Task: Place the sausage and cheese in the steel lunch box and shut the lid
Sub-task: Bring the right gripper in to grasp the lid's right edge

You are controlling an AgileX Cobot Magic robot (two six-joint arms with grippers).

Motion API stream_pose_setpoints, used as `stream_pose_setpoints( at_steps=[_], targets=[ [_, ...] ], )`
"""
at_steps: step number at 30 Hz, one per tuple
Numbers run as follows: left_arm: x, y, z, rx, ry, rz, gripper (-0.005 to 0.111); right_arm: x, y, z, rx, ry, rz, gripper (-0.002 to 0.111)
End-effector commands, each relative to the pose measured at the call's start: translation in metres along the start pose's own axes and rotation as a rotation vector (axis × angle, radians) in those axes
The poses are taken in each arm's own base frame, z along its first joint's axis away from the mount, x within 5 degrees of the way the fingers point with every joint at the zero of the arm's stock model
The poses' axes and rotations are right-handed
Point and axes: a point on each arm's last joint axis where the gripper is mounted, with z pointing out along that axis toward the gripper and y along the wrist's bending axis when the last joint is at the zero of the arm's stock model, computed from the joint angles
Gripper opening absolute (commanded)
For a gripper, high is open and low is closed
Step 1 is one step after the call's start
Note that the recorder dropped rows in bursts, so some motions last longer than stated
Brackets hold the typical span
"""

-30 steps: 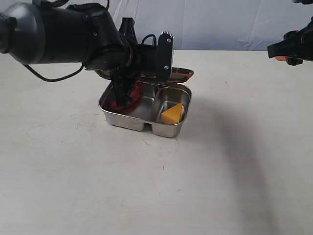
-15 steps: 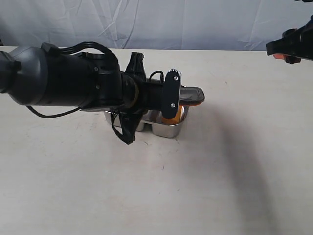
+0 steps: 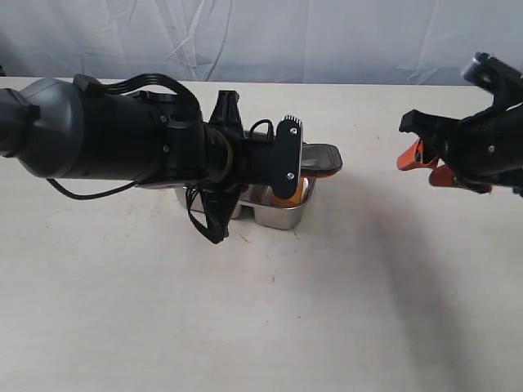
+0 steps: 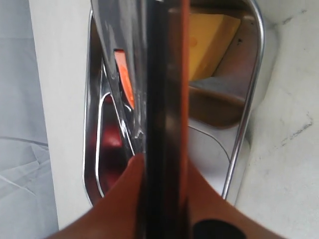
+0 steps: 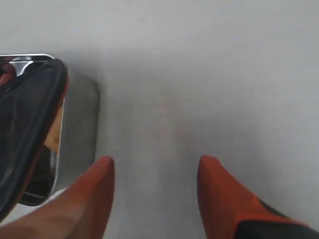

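left end effector (image 4: 163,164): pinching lid (image 3: 323,158) over steel lunch box (image 3: 286,217), lowered | right end effector (image 5: 155,169): spread, moved closer

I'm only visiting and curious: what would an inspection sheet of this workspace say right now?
Surface: off-white table, faint scuffs.
Job's things: steel lunch box holds the cheese; a red glimpse, likely the sausage, in the other compartment; lid held over the box, not seated.
Clutter: nothing seen.
Grippers: left gripper shut on the lid's edge; right gripper open, empty, away from the box.
Cables: black cables along the left arm.
Surroundings: wrinkled white backdrop.
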Motion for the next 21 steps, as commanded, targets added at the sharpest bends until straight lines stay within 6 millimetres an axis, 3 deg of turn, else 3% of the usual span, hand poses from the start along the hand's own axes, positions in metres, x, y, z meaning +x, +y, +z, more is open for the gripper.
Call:
stream_pose_setpoints(
  at_steps=[1, 8, 14, 21],
  targets=[
    [0.002, -0.021, 0.014, 0.080, 0.029, -0.057, 0.000, 0.006, 0.001, 0.021, -0.141, 0.009, 0.203, 0.050],
    [0.001, -0.021, 0.014, 0.080, 0.026, -0.057, 0.000, 0.008, 0.019, 0.043, -0.481, 0.062, 0.338, 0.050],
    [0.001, -0.021, 0.014, 0.079, 0.020, -0.057, 0.000, 0.015, 0.013, 0.061, -0.496, 0.137, 0.358, 0.050],
    [0.000, -0.021, 0.014, 0.078, 0.015, -0.058, 0.000, 0.019, 0.012, 0.067, -0.516, 0.177, 0.372, 0.050]
  ],
)
